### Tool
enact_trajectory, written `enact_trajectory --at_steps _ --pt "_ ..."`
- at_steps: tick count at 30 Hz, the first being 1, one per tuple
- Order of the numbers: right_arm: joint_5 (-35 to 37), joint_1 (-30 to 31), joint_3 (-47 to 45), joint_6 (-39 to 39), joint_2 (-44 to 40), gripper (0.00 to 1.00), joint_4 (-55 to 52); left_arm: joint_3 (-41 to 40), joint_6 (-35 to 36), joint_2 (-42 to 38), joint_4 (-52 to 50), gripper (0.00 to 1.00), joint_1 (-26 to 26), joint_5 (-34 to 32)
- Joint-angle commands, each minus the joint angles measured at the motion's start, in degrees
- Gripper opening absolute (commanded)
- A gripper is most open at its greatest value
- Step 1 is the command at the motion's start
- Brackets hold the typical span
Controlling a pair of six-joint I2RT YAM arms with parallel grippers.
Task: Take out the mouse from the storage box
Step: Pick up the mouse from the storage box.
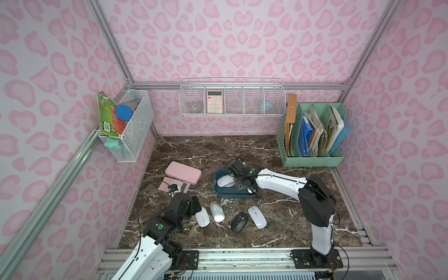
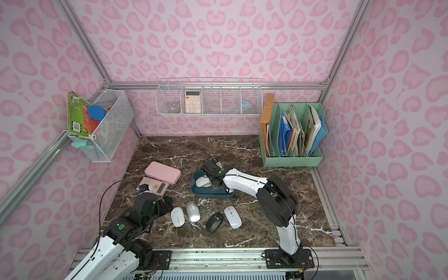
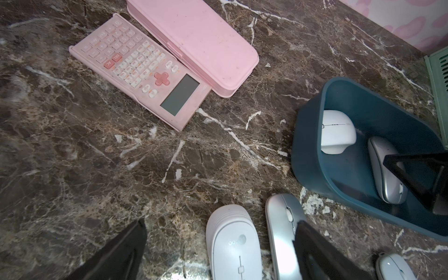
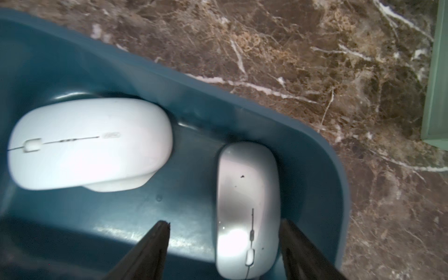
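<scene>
Silver mouse (image 4: 244,194) cut off at edge; white mouse (image 4: 89,143) blurred; storage box (image 4: 315,169) cropped.

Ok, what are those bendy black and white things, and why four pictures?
Those are two robot arms with pinchers called grippers. Two pictures look down from above; two come from cameras on the wrists. On the table lie a short white mouse, a flat silver mouse, a black mouse and a long white mouse, plus a pink calculator and pink case. The dark blue storage box holds a big white mouse and another silver mouse. The right gripper is in the box, jaws open either side of that silver mouse, not squeezing yet. The left gripper is open, holding nothing.
</scene>
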Motion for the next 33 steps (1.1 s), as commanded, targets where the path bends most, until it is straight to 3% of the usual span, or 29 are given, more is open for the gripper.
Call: enact_trajectory --at_steps 1,22,29,33 --pt "-0.1 -0.6 1.1 1.8 1.2 0.74 -2.9 0.4 0.2 0.2 -0.1 0.99 0.1 -0.2" --pt "-0.1 2.2 5.3 1.9 6.6 0.63 -3.7 0.2 1.0 0.5 0.7 0.99 0.1 1.2" --pt "-2.0 0.3 1.3 -0.6 1.9 0.71 0.4 0.2 1.0 0.5 0.8 0.99 0.1 1.3" --pt "-3.2 0.3 2.3 -1.1 3.8 0.76 0.0 0.2 1.0 0.4 0.9 0.99 0.1 1.3"
